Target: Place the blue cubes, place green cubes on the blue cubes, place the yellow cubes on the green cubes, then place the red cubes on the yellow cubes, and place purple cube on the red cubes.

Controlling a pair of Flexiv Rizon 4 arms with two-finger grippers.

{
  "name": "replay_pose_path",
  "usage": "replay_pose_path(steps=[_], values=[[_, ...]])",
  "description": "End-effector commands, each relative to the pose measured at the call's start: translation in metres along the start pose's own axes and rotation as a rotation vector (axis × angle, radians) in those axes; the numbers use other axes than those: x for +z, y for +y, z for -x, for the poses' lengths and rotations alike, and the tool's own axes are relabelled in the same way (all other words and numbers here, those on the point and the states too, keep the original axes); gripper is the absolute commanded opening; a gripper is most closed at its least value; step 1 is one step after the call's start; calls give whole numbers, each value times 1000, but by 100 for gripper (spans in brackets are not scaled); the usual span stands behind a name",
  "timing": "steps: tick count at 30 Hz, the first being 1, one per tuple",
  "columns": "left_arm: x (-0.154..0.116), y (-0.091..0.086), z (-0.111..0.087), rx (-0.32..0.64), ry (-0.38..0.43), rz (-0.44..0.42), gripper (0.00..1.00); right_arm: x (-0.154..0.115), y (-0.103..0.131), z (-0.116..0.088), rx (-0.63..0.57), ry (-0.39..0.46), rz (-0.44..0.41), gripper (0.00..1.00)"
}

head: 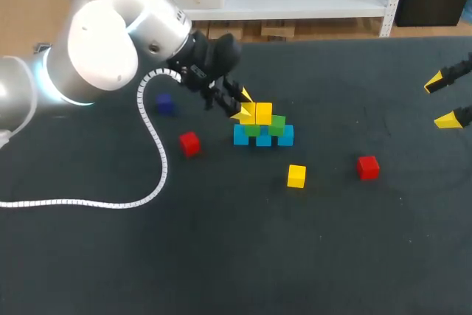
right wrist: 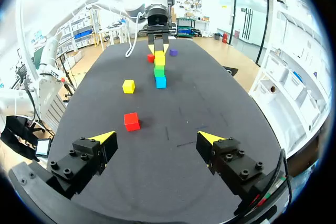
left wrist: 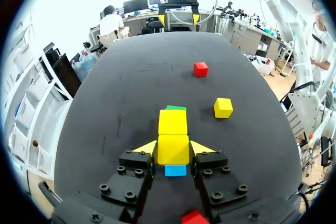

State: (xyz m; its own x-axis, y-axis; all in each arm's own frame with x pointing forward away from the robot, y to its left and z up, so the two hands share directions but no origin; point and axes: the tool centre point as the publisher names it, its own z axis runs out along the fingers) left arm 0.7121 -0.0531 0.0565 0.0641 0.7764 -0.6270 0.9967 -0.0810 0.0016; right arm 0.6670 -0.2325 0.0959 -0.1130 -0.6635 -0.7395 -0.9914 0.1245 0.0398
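Where the left arm comes in over the worktop [head: 221, 256] in the head view, the left gripper [head: 241, 105] pinches the held yellow cube [head: 263, 112] between its two tips. This cube is on top of the two green cubes [head: 277, 125], and these stand on the row of three blue cubes [head: 263, 138]. Behind this gripper lies the purple cube [head: 165, 104], and beside it is the first red cube [head: 189, 143]. The loose yellow cube [head: 296, 175] lies a little past the blue cubes. The second red cube [head: 367, 167] is between them and the right gripper [head: 440, 101], whose fingers are spread wide apart.

In the left wrist view both yellow tips touch the sides of the held yellow cube [left wrist: 173, 148]. One of the blue cubes shows just under it and another yellow cube just ahead of it. The loose yellow cube [left wrist: 223, 107] is ahead of the gripper and to one side. The second red cube [left wrist: 199, 69] is farther ahead, and the first red cube [left wrist: 193, 217] is under the gripper.

In the right wrist view the second red cube [right wrist: 131, 120] lies just ahead of the spread fingers and the loose yellow cube [right wrist: 128, 86] farther ahead. The blue cubes [right wrist: 160, 81] are well ahead, with the left gripper at the cube on top.
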Motion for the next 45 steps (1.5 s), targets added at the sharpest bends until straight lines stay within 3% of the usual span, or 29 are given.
replay_pose_path(steps=[1,5,9,10,11,12,23,30,45], values=[[1,2,0,2,3,-3,16,1,-1,0,-1,-1,0,100],[1,2,0,2,4,-4,27,1,-1,0,-1,-1,0,100],[1,2,0,0,4,-5,48,1,-1,0,-1,-1,0,100],[1,2,-1,0,4,-6,57,1,-1,0,-1,-1,0,100],[1,2,-1,0,4,-6,84,1,-1,0,-1,-1,0,100],[1,2,-1,-1,4,-7,100,1,-1,0,-1,-1,0,100],[-23,-8,-7,-7,-30,12,100,1,-1,0,-1,-1,0,100],[-45,-24,-40,-62,-66,16,100,1,-1,0,-1,-1,0,100],[-99,-47,-102,-36,-55,16,100,1,-1,0,-1,-1,0,100]])
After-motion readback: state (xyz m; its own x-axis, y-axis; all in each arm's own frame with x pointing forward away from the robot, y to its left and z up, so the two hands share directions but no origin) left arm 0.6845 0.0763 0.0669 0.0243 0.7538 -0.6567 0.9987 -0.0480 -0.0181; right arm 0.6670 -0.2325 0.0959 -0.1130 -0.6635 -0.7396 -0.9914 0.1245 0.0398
